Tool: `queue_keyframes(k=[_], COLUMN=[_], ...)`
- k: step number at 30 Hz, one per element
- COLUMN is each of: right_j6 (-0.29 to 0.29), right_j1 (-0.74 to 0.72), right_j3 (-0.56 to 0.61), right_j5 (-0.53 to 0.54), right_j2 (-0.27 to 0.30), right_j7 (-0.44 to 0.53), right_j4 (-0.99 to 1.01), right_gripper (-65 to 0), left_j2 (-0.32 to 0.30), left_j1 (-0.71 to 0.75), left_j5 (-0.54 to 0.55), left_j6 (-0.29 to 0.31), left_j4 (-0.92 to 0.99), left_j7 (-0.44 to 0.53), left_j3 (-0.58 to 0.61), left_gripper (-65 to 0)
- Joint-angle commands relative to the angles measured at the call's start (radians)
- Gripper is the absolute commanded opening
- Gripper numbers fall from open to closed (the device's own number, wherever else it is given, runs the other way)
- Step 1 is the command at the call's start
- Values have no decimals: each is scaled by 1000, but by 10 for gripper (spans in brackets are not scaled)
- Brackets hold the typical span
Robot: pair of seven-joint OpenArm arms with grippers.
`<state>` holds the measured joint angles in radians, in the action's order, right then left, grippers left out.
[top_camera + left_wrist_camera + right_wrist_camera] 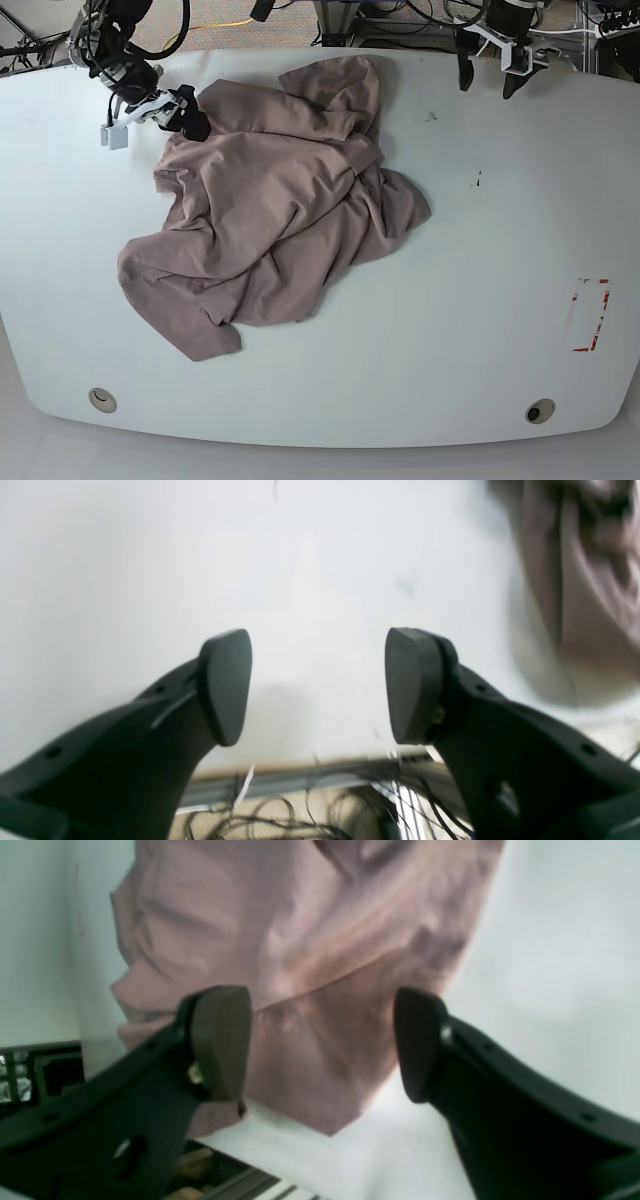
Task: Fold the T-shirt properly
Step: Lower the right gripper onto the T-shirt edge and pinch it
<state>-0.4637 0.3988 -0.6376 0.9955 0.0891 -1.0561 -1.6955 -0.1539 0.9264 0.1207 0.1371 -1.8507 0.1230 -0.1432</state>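
The T-shirt (275,205), plain dusty mauve and wrinkled, lies crumpled in a heap on the left half of the white table (480,300). My right gripper (188,112) sits at the heap's far left edge. In the right wrist view this gripper (320,1045) is open, and the T-shirt (300,955) fills the space beyond its dark fingers (222,1040); nothing is clamped. My left gripper (487,80) hangs open over the bare far edge of the table, well right of the cloth. In the left wrist view it (317,685) holds nothing, and the T-shirt (585,580) shows only at the top right.
A red rectangular marking (590,315) is on the table's right side. Two round holes (100,400) (540,411) sit near the front edge. A small dark mark (478,181) lies right of the shirt. Cables (310,815) hang beyond the table's far edge.
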Motion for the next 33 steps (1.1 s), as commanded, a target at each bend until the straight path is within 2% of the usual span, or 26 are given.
queue_keyframes(k=[1, 17, 22, 27, 33], right_j6=[-5, -5, -10, -11, -8], right_j1=[-18, -68, -93, -128, -131], right_j3=[-9, -67, -66, -55, 15], right_j5=[13, -23, -74, -96, -97], right_j2=[19, 41, 42, 38, 21], right_j7=[20, 26, 27, 27, 29], right_j4=[24, 28, 70, 133, 142], right_gripper=[-227, -227, -227, -227, -238], left_j2=[-2, -3, -3, -5, -5], left_j1=[20, 15, 18, 13, 0], left_j5=[1, 1, 0, 1, 3], left_j6=[-1, -1, -1, -1, -1], left_j4=[-16, -11, -11, -14, -16], left_j7=[20, 20, 20, 20, 20], left_j3=[-5, -6, -6, -6, -6], left_gripper=[-261, -261, -261, -261, -261])
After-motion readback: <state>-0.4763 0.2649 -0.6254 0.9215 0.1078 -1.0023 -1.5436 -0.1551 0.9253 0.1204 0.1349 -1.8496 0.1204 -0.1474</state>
